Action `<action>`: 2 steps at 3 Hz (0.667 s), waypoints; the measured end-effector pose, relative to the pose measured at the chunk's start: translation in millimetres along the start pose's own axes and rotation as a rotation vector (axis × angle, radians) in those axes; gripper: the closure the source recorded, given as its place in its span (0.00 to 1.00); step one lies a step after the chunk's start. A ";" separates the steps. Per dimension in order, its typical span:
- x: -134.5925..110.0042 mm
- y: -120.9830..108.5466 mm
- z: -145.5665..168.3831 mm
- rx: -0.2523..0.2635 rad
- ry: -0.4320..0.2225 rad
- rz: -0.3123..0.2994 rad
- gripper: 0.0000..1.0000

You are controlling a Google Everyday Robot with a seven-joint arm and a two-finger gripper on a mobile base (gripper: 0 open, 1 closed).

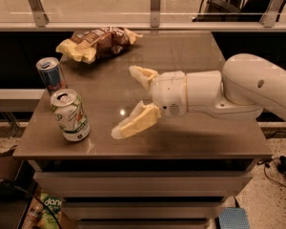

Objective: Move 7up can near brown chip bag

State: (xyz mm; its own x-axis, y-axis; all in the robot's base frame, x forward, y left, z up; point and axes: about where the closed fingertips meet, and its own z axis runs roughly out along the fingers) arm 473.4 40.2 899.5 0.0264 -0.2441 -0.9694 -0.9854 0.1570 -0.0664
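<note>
Nearest the front, at the left corner of the bench (200,144), the 7up can (70,116) stands upright with its opened silver top showing, clear of everything around it. That upright stance suits a sideways grip.

Just to its right, near but not touching, hangs the claw (124,102). It is released and empty, its two pale fingers (136,123) spread wide, one low toward the front and one higher toward the back. The opening faces the can, and the spread looks wider than the can's body, probably so the fingers can pass on either side before closing. The white arm (248,87) reaches in level from the right, which keeps the claw at about mid-height on the can.

A little farther back along the left edge stands the blue can (51,75), also upright. It sits roughly between the 7up can and its goal, so it may be bumped on the way.

Farthest, at the back left, the brown chip bag (97,42) lies flat and crumpled, well apart from the 7up can. The move is not yet begun.
</note>
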 end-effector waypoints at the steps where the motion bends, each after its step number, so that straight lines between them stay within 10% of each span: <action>1: -0.7 1.0 16.5 0.016 -0.026 0.024 0.00; 2: -2.7 7.6 33.6 0.027 -0.056 0.041 0.00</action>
State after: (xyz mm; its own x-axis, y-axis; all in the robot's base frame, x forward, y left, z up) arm 471.5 74.1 893.7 -0.0039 -0.1832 -0.9831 -0.9810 0.1915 -0.0318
